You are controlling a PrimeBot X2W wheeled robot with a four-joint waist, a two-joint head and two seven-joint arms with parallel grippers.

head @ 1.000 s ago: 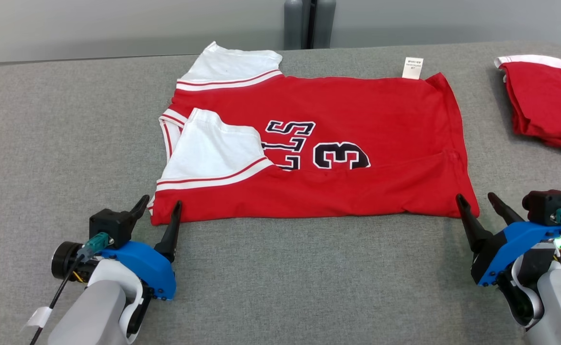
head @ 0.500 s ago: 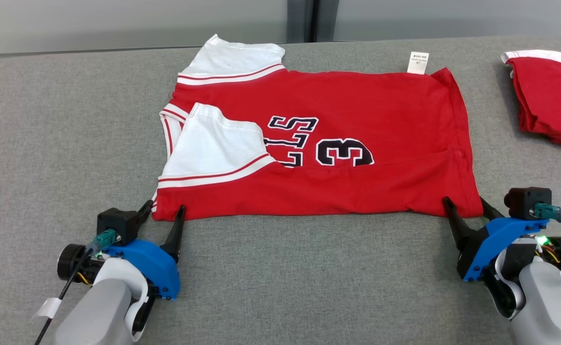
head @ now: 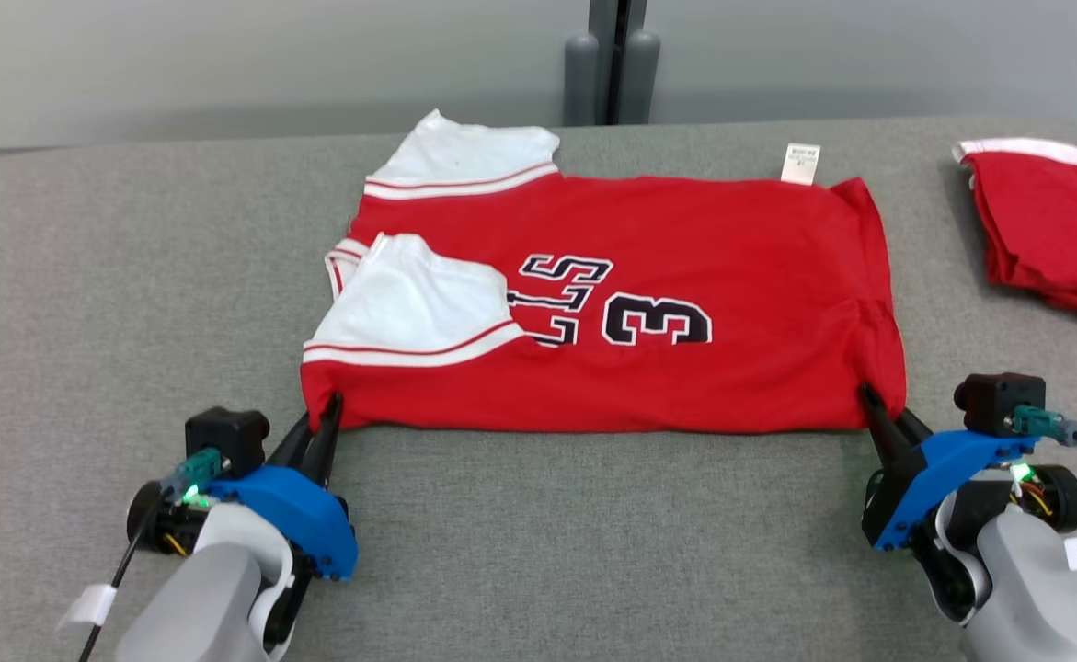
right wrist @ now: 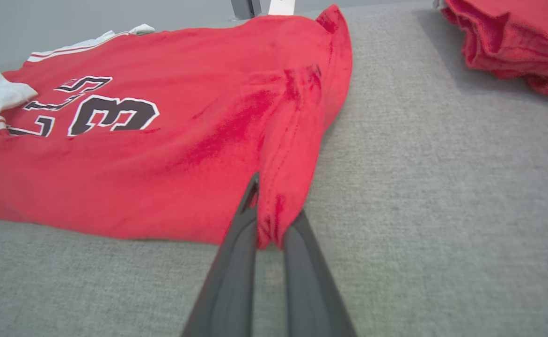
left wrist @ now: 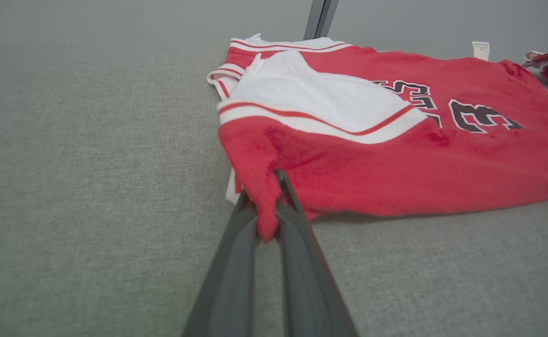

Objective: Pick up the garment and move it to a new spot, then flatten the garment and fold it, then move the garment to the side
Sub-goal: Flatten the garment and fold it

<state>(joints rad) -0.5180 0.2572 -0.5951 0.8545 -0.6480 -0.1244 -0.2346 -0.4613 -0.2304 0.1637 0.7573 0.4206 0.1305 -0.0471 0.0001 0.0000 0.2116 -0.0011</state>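
The garment [head: 685,239] is a red jersey with white sleeves and a black number 3, lying partly folded on the grey table [head: 115,276]. My left gripper [head: 322,414] is shut on its near left corner, and red cloth bunches between the fingers [left wrist: 297,224] in the left wrist view. My right gripper [head: 874,406] is shut on the near right corner; the right wrist view shows the hem pinched between its fingers [right wrist: 241,243]. The garment [left wrist: 395,159] spreads up and right from the left grip, and the garment [right wrist: 161,154] spreads up and left from the right grip.
A second red folded cloth with a white band [head: 1053,221] lies at the table's far right, also seen as a red pile [right wrist: 512,42] in the right wrist view. A grey post [head: 613,64] stands behind the table.
Both grippers went from open beside the near corners to shut on them. The near edge has pulled up slightly at each corner. The head camera shifted a little.
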